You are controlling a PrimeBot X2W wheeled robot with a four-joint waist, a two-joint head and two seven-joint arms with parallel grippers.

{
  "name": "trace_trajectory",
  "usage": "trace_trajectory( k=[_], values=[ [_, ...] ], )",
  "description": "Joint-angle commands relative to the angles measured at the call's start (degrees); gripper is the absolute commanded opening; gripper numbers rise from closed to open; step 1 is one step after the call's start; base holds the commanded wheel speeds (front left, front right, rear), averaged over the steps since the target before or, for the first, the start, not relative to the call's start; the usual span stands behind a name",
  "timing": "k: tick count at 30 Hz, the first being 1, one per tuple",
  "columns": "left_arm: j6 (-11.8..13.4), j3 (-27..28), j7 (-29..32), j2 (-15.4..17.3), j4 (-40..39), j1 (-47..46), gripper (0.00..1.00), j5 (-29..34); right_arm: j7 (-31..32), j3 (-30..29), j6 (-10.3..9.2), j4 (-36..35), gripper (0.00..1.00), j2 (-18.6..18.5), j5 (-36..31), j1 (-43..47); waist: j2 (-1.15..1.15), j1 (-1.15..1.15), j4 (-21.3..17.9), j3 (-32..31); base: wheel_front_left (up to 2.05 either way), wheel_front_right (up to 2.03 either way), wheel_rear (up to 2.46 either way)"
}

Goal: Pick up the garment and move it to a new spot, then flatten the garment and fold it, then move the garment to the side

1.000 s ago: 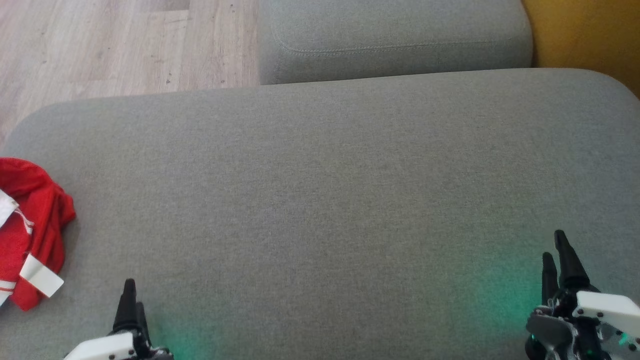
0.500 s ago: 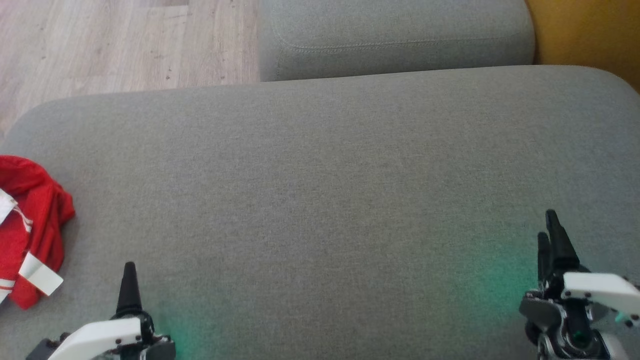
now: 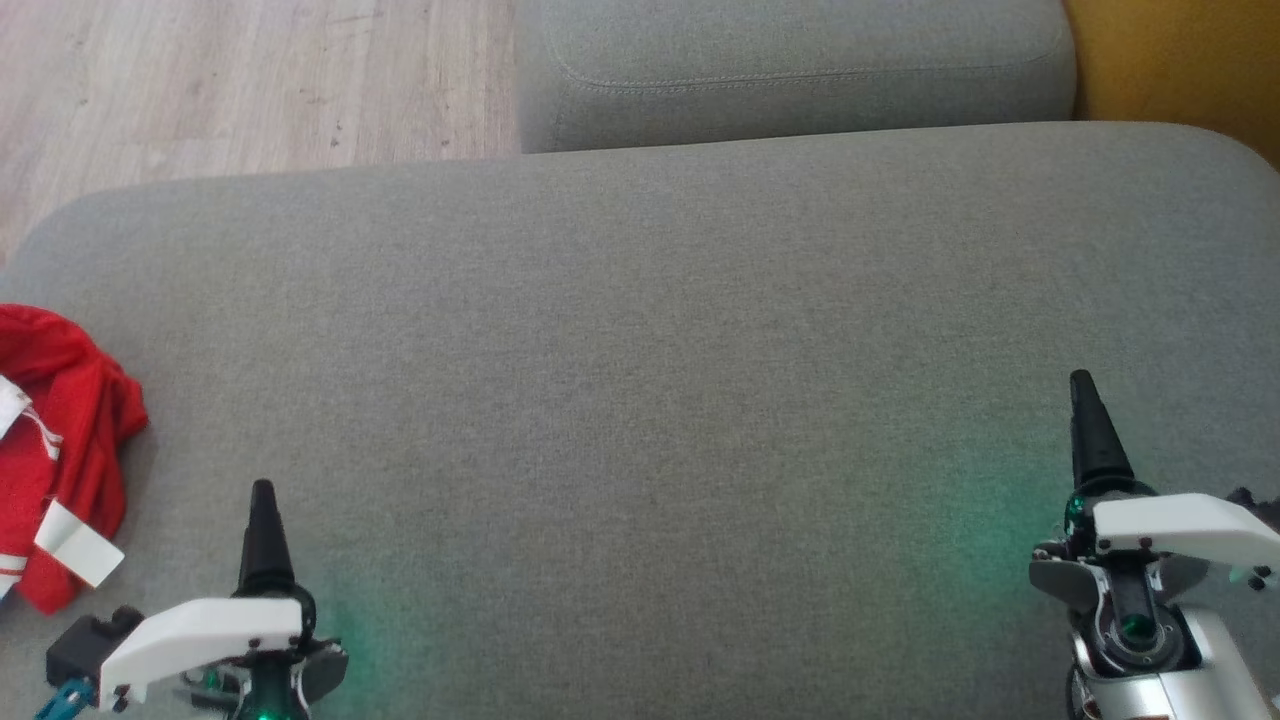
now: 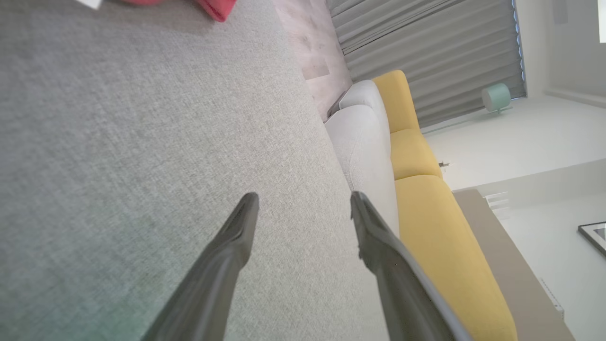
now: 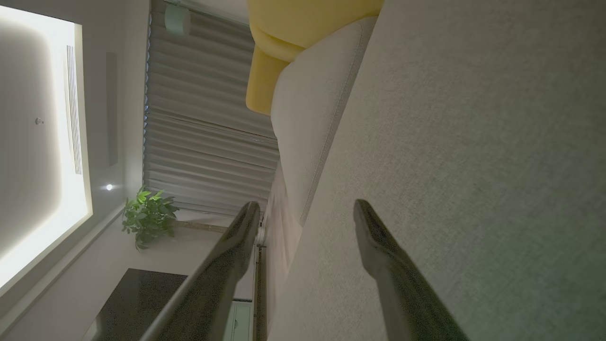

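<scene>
Since the red garment lies bunched and untouched at the left edge of the grey sofa cushion, I judge we are on the first step: reaching in to pick it up. My left gripper has its fingers spread wide with nothing between them, hovering over bare cushion at the near left. The garment sits to its left and a little farther off, near but apart, and part of the heap runs out of the head view. My right gripper is equally wide and empty at the near right, well apart from the garment with the whole cushion between them. Next I would swing the left gripper leftward over the heap, lower onto a raised fold and close on red cloth rather than the white tab. The middle of the cushion looks a fair new spot.
</scene>
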Motion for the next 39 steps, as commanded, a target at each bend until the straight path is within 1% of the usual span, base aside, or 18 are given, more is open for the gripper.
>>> trace_trajectory(
  k=[1, 9, 21, 39],
  values=[
    [-0.06, 0.01, -0.78, 1.43, -1.29, -3.45, 1.00, 2.57, -0.80, 0.81, -0.01, -1.35, 1.00, -1.46, -2.39, -3.88, 0.00, 0.00, 0.02, 0.11, 0.00, 0.00, 0.00],
    [0.12, -0.73, -1.96, 2.09, -0.21, -4.84, 1.00, 8.66, -1.99, 1.81, -0.01, -0.30, 1.00, -1.99, -8.77, -5.64, 0.00, 0.00, 0.04, 0.44, 0.00, 0.00, 0.00],
    [1.04, -2.29, -3.97, 3.26, 1.90, -7.29, 1.00, 18.73, -4.01, 2.57, -0.01, 2.17, 1.00, -2.54, -19.26, -8.15, 0.00, 0.00, -0.11, 1.01, 0.00, 0.00, 0.00],
    [2.36, -3.76, -7.00, 4.31, 5.53, -10.08, 1.00, 31.61, -7.06, 4.11, -0.02, 5.24, 1.00, -3.02, -33.09, -11.58, 0.00, 0.00, -0.01, 1.42, 0.00, 0.00, 0.00]
  ],
)
